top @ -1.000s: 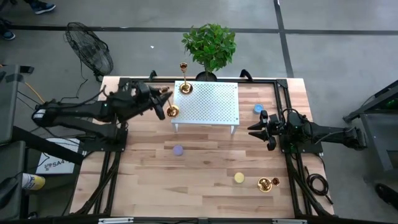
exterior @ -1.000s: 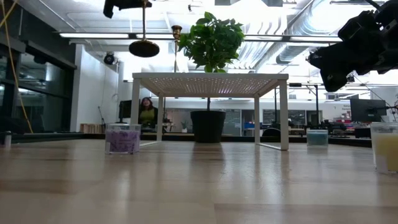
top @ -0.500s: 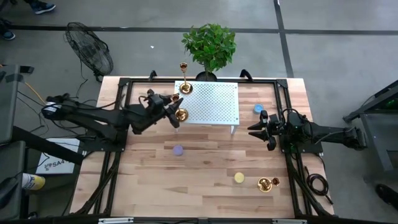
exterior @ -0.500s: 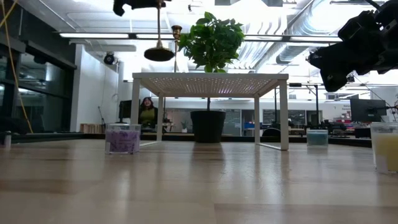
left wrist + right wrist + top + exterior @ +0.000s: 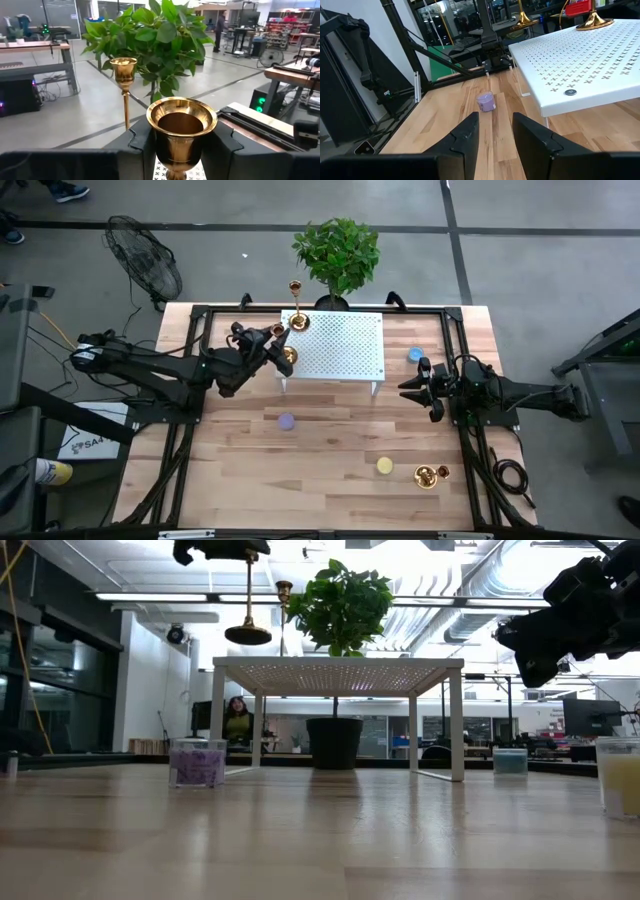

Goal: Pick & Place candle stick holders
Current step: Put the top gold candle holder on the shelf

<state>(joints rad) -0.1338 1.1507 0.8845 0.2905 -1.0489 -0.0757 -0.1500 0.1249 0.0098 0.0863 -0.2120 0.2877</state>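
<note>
My left gripper (image 5: 270, 340) is shut on a gold candle stick holder (image 5: 288, 357) by the left edge of the white perforated stand (image 5: 340, 345). In the low view the holder (image 5: 248, 610) hangs higher than the stand's top (image 5: 340, 662). A second holder (image 5: 297, 318) stands upright on its dish base at the stand's far left corner; it also shows in the left wrist view (image 5: 123, 70). A third holder (image 5: 428, 475) lies on the table at the near right. My right gripper (image 5: 408, 388) is open and empty to the right of the stand, above the table. My left gripper pinches the holder's cup (image 5: 181, 131) at its top end between its two fingers (image 5: 142, 145). The fingers come about level from the table's left. The holder hangs upright below them, its dish base (image 5: 248, 635) clear of the stand and the table.
A purple disc (image 5: 287, 421), a yellow disc (image 5: 384, 466) and a blue disc (image 5: 415, 355) lie on the wooden table. A potted plant (image 5: 337, 255) stands behind the stand's far edge. A black frame (image 5: 200, 310) runs around the table.
My left gripper has carried the holder toward the table's right, up to the stand's left edge, then a little toward the far edge and slightly down. The holder stays upright and clear.
</note>
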